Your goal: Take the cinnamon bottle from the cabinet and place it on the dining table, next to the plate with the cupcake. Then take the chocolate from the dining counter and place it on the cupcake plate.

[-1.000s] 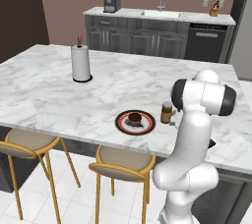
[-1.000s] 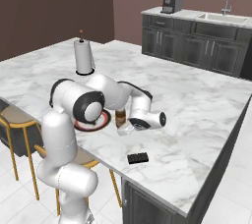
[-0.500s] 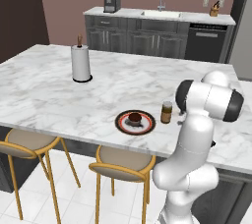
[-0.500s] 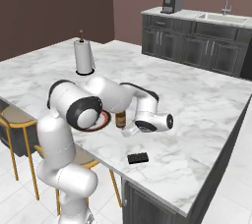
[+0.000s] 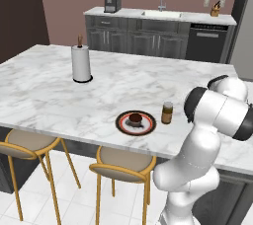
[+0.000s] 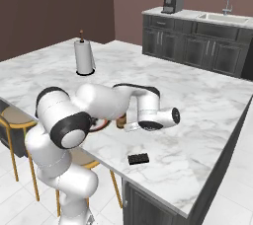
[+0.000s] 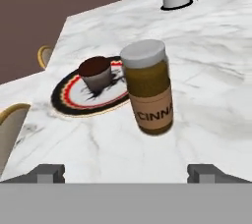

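Over the last second the arm has drawn back from the cinnamon bottle (image 5: 167, 113). In the left base view its upper body, which earlier stood just to the right of the bottle, now sits further right and nearer the camera, with the bottle fully exposed beside the plate (image 5: 122, 123). In the right base view the wrist and claw (image 6: 131, 126) have shifted right along the counter (image 6: 207, 120), away from the plate. The claw's fingers (image 7: 49, 173) stand slightly wider apart than before, clear of the bottle.
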